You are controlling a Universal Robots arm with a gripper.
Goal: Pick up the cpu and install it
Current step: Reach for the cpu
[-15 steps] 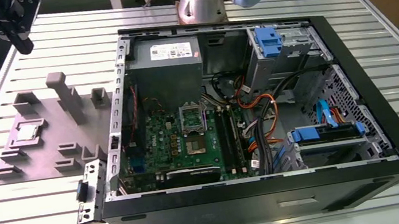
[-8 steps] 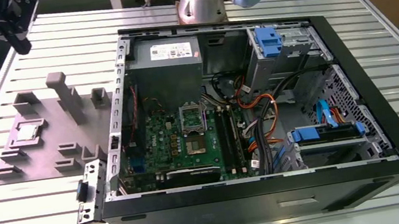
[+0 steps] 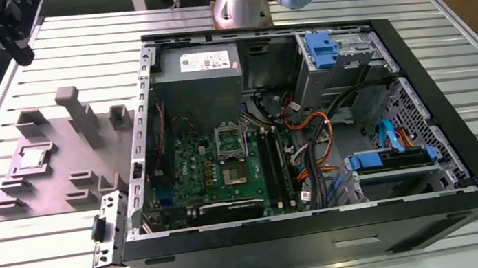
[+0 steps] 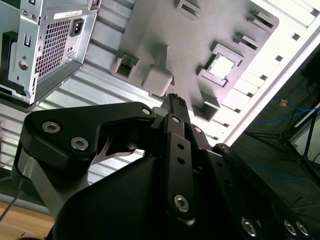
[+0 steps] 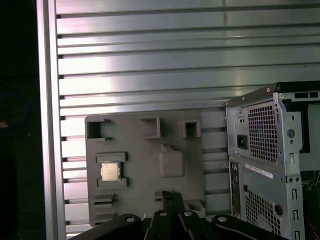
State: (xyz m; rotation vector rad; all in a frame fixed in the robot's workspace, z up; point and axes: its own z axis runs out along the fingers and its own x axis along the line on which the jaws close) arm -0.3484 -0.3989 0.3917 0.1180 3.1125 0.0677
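Silver-grey, the cpu (image 5: 110, 171) is lying in a pocket of the plastic plate (image 5: 140, 160) near the edge of the worktop (image 5: 150, 75). The claw (image 5: 171, 195) is hovering above the plate, clenched on nothing. Seemingly the approach is underway; gripping is calling for the claw parting and centring over the cpu.

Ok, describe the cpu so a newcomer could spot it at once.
Start at the open computer case; beside it, at the exterior view's left, lies a grey-purple fixture plate with raised blocks. The cpu sits near the plate's edge away from the case: the only flat, shiny silver square among dull plastic.
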